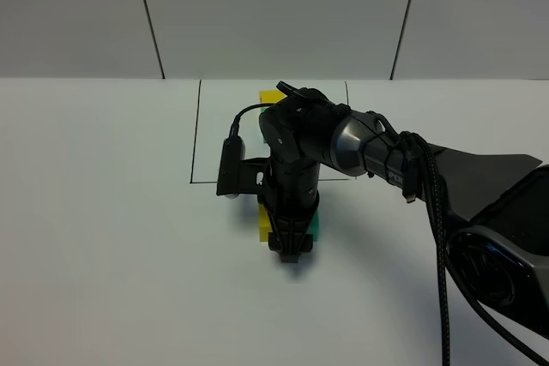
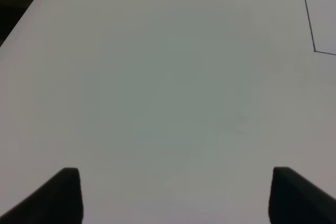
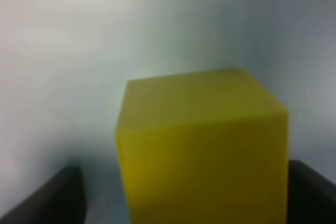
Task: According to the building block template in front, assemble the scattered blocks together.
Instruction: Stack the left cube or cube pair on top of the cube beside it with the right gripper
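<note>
In the exterior high view my right gripper (image 1: pixel 287 250) points down at the scattered blocks. The yellow cube (image 1: pixel 262 222) shows on its left and the teal cube (image 1: pixel 315 227) on its right, close together. In the right wrist view the yellow cube (image 3: pixel 202 150) fills the space between the fingers (image 3: pixel 50 198), which stand apart. The teal cube is hidden there. The template's yellow cube (image 1: pixel 271 96) peeks out behind the arm inside the black rectangle (image 1: pixel 196 135). Its teal cube is mostly hidden. My left gripper (image 2: pixel 176 198) is open over bare table.
The white table (image 1: pixel 103 237) ends at a grey panelled wall (image 1: pixel 274 15) at the back. The right arm and its cable (image 1: pixel 437 212) stretch in from the right. A corner of the black rectangle (image 2: pixel 314 51) shows in the left wrist view.
</note>
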`<state>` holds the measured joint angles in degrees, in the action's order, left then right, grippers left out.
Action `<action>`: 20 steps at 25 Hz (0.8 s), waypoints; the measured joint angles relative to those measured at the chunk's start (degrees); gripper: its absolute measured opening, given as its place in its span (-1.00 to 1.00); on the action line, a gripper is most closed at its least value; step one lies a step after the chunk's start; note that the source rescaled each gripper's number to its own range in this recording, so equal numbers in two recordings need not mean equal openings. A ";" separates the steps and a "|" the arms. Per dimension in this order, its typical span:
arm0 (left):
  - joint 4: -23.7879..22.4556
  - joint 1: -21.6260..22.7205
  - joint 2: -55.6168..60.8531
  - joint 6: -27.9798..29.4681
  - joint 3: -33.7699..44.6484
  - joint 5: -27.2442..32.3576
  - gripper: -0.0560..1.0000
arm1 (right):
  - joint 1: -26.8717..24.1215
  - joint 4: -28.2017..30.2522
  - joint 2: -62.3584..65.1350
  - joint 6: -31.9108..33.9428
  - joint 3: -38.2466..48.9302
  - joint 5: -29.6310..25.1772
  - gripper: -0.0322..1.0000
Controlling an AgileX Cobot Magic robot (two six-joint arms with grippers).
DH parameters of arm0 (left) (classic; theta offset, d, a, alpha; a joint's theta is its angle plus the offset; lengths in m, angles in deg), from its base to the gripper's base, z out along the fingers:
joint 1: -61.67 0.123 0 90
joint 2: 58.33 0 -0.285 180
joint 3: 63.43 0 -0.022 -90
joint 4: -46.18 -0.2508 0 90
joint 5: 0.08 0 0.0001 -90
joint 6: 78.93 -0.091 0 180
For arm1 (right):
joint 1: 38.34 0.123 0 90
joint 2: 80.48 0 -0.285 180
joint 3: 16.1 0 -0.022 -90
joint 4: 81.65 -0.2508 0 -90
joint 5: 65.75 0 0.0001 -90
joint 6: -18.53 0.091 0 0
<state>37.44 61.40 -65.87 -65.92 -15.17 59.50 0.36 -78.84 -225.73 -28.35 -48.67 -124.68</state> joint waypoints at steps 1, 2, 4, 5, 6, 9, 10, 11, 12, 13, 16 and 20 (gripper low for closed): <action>0.00 0.00 0.00 0.00 0.00 0.00 0.25 | 0.00 0.00 0.00 0.15 0.00 0.13 0.23; 0.00 0.00 0.00 0.00 0.00 0.00 0.25 | 0.00 0.00 0.00 0.26 0.00 0.33 0.23; 0.00 0.00 0.00 0.00 0.00 0.00 0.25 | 0.00 0.00 0.00 0.64 0.00 0.70 0.23; 0.00 0.00 0.00 0.00 0.00 0.00 0.25 | 0.00 0.00 0.00 0.79 0.00 0.77 0.23; 0.00 0.00 0.00 0.00 0.00 0.00 0.25 | 0.00 0.00 0.00 0.89 0.00 0.89 0.21; 0.00 0.00 0.00 0.00 0.00 0.00 0.25 | 0.00 0.00 0.00 1.27 0.00 1.04 0.14; 0.00 0.00 0.00 0.00 0.00 0.00 0.25 | 0.00 -0.05 0.00 1.26 0.00 1.09 0.10; 0.00 0.00 0.00 0.00 0.00 0.00 0.25 | 0.00 -0.05 0.00 1.28 0.00 1.16 0.06; 0.00 0.00 0.00 0.00 0.00 0.00 0.25 | 0.00 -0.05 0.00 1.28 0.00 1.19 0.00; 0.00 0.00 0.00 0.00 0.00 0.00 0.25 | 0.00 -0.05 0.00 1.28 0.00 1.27 -0.06; 0.00 0.00 0.00 0.00 0.00 0.00 0.25 | 0.00 0.01 -0.04 1.28 0.00 1.47 -0.27; 0.00 0.00 0.00 0.00 0.00 0.00 0.25 | 0.00 0.01 -0.04 1.28 0.00 1.60 -0.60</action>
<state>37.44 61.40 -65.87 -65.92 -15.17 59.50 0.36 -78.84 -225.77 -27.07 -48.67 -123.09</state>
